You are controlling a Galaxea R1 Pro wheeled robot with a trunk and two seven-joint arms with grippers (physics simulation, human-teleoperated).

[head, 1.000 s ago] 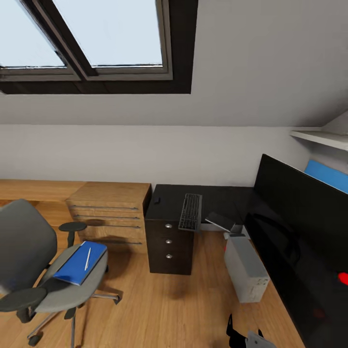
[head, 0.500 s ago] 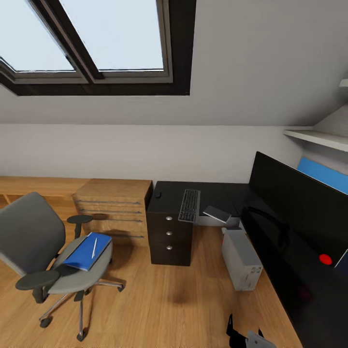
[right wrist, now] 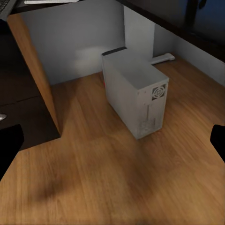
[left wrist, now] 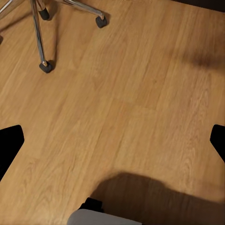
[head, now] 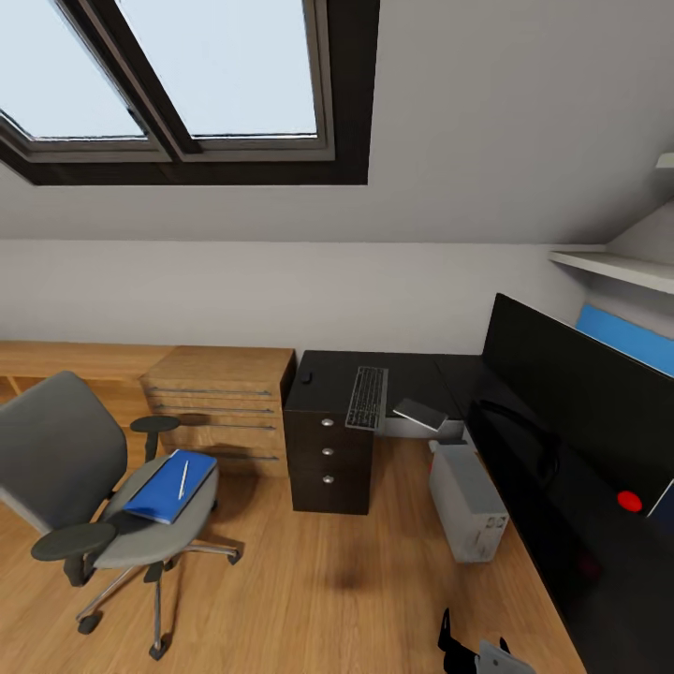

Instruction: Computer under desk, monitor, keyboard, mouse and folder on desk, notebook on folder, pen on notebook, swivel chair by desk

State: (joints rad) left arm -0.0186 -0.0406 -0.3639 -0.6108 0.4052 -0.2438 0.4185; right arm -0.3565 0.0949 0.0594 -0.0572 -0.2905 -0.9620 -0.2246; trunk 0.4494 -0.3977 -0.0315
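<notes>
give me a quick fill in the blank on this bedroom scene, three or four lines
1. The blue folder lies on the seat of the ____.
2. The white pen rests on top of the ____.
3. The keyboard lies on the dark ____.
4. The grey computer stands on the wooden ____.

Missing words: chair; folder; desk; floor
</notes>
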